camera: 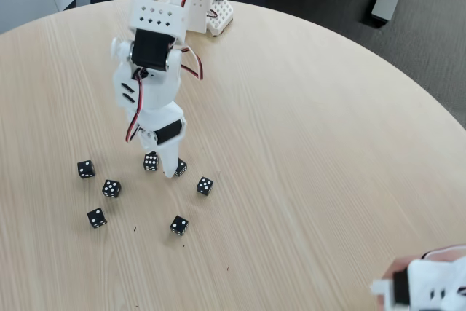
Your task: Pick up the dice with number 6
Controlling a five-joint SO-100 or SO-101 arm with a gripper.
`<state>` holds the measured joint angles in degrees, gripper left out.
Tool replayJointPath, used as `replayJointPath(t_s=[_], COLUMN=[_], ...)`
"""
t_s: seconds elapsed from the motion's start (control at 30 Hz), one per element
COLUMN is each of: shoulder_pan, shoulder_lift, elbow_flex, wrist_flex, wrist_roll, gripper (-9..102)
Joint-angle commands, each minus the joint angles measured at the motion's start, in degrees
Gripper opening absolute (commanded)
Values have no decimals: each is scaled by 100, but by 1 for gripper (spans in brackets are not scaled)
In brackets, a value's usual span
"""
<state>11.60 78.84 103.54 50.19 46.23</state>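
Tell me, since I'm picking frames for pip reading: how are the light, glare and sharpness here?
Fixed view: soft, even light on the table, faint shadows, no glare; dice such as the one at are small, pips slightly soft; gripper reasonably sharp.

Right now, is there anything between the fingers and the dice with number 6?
Nothing visible. The fingers have the dice with number 6 just to their left in the fixed view, and another black die close on their right.

White arm bent down, tool (162,167) low (jaws unclear)
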Motion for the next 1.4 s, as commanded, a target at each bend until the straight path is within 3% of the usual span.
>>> replayJointPath(t_s=[0.0,0.8,0.97,1.1,1.37], shoulder_pan=[26,62,62,62,53], shoulder_lift=[53,44,44,44,132], elbow_flex=[-18,-9,-9,-9,-18], wrist_flex=[9,9,9,9,0], wrist_roll=[167,2839,3041,3059,2769], gripper=[19,15,10,0,0])
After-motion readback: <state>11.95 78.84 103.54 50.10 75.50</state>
